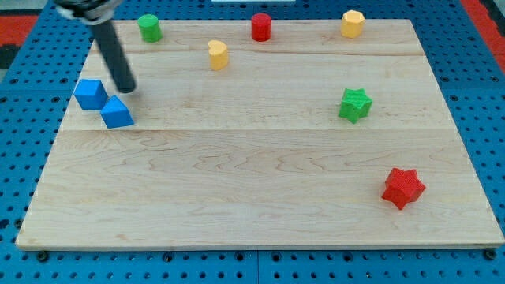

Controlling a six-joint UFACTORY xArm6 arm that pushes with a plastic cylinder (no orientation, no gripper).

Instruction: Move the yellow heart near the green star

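Writing of any kind is nowhere legible on the blocks, the wooden board [260, 197] or the blue perforated surface [465, 39] around it. Blocks are scattered mostly along the board's upper half. At the view's left, a blue cube [91, 94] sits touching or just beside a blue triangular block [117, 113]. My tip [126, 89] rests on the board just to the right of the blue cube and just above the blue triangular block, the dark rod slanting up toward the view's top left; it carries no jaws and holds nothing. A green cylinder [149, 28] stands near the top edge, a red cylinder [261, 27] further right, and a yellow hexagonal block [352, 24] toward the top right corner. A red star [403, 187] lies at the lower right.

The yellow heart [218, 54] sits in the upper middle, between the green cylinder and red cylinder but lower; it is small, its lobes hard to make out. The green star [354, 105] lies well apart from it, toward the view's right. No block stands between the two.
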